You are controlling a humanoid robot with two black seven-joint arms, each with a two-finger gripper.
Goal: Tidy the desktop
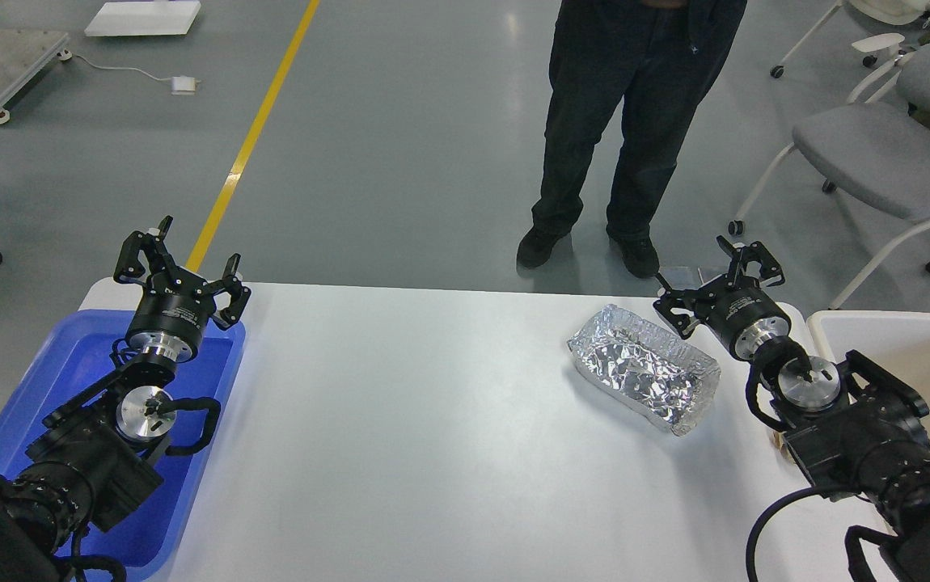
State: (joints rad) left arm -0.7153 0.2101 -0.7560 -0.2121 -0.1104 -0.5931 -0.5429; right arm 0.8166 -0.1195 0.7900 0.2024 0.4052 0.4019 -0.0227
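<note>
The large white rectangular desktop [433, 436] with rounded corners lies between the two claws and under both of them. The right gripper [714, 284] hovers with its fingers spread wide and holds nothing. Just beside it, toward the left gripper, a crumpled silver foil tray [643, 368] lies on the desktop. The left gripper [180, 263] is also wide and holds nothing; it hovers above the far edge of a blue plastic tray [69, 364]. A beige bin [902, 339] stands near the right gripper, on its outer side.
</note>
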